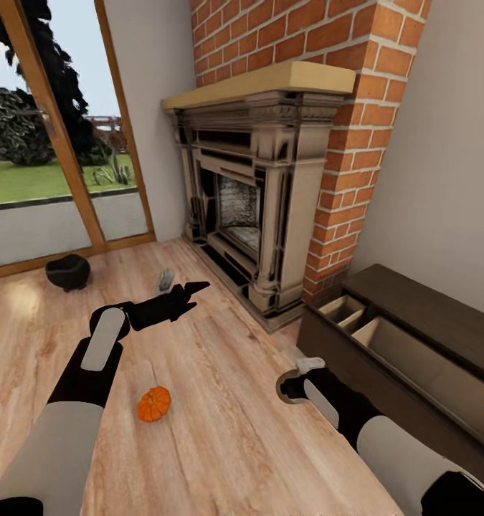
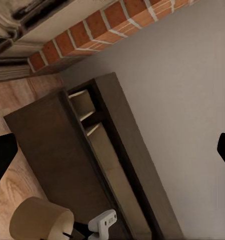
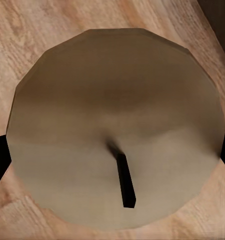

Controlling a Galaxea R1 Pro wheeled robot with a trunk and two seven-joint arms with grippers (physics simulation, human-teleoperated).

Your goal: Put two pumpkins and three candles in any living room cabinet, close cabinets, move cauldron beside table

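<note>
My right gripper (image 3: pixel 112 150) has its fingers clamped on a candle (image 3: pixel 117 125) beside the open cabinet (image 1: pixel 414 344), while my left gripper (image 2: pixel 112 155) hangs wide open, empty.

Black columned fireplace (image 1: pixel 252 208) set in red brick chimney (image 1: pixel 328 43); tan mantel (image 1: pixel 263 82) on top; glass door (image 1: pixel 48 136) left of fireplace; wood floor (image 1: pixel 220 430) in front.
</note>
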